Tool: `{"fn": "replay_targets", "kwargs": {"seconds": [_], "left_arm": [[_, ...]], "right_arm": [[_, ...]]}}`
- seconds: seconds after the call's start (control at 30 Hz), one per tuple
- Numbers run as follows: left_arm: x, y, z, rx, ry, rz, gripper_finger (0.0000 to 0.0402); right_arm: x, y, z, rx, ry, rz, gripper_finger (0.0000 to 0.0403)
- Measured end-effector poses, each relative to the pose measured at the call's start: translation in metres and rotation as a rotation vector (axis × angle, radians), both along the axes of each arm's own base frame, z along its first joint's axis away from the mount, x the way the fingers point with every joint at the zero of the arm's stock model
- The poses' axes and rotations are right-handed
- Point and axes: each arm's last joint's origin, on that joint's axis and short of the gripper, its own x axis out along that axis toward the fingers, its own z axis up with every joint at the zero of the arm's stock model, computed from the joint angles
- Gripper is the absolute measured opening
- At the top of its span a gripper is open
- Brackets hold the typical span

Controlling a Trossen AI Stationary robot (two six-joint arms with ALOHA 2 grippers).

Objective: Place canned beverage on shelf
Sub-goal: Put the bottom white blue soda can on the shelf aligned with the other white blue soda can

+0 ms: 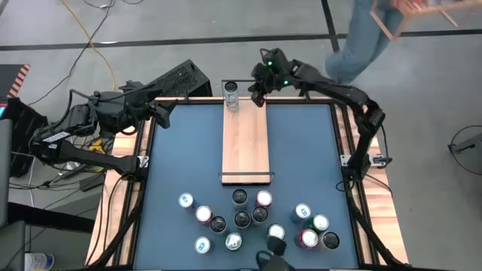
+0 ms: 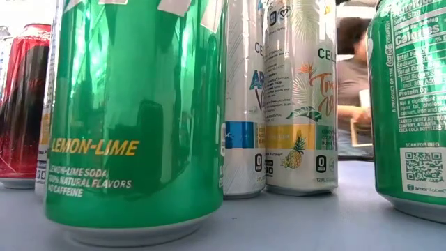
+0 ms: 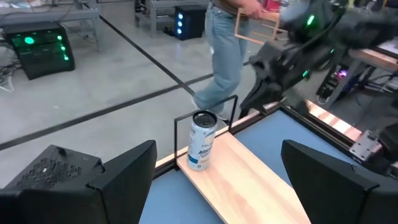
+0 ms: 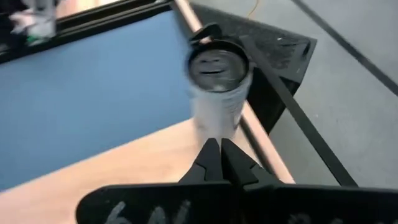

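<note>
A white and blue beverage can [image 1: 231, 95] stands upright on its base at the far left corner of the pale wood shelf [image 1: 245, 143], next to the black wire rail [image 3: 205, 118]. My right gripper [image 1: 258, 95] hovers over the shelf's far end, just right of the can, its fingers shut [image 4: 221, 158] with nothing between them and the can [image 4: 217, 81] ahead of them. My left gripper [image 1: 160, 114] waits open by the table's far left corner, facing the can [image 3: 202, 140] from a distance.
Several cans stand grouped on the blue table [image 1: 181, 150] near its front edge, beyond the shelf's near rail [image 1: 245, 178]; the low view shows a green lemon-lime can [image 2: 132, 118] close up. A black box [image 1: 181, 79] sits past the far left corner. A person [image 1: 361, 38] walks behind the table.
</note>
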Motion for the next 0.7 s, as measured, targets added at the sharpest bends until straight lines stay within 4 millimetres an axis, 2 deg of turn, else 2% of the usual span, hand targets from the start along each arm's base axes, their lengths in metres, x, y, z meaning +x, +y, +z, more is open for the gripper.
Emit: {"fn": "replay_targets", "kwargs": {"seconds": [0.17,0.33,0.43,0.53,0.57,0.7], "left_arm": [[0.0,0.0,0.0,0.002,0.012,-0.022,0.0332],[0.001,-0.001,-0.001,0.015,0.031,-0.046,0.0332],[0.001,-0.001,-0.001,0.016,0.037,-0.067,0.0332],[0.002,-0.002,-0.001,0.017,0.043,-0.093,0.0332],[0.002,-0.002,-0.001,0.016,0.044,-0.095,0.0332],[0.002,-0.002,-0.001,0.023,0.051,-0.099,0.0332]], "right_arm": [[-0.025,0.041,0.053,0.057,0.078,0.058,0.0],[-0.056,0.096,0.087,0.144,0.171,0.12,0.0],[-0.075,0.127,0.097,0.242,0.22,0.102,0.0],[-0.09,0.156,0.098,0.304,0.343,0.017,0.0],[-0.094,0.165,0.097,0.319,0.385,-0.009,0.0],[-0.098,0.202,0.096,0.419,0.366,0.002,0.0016]]}}
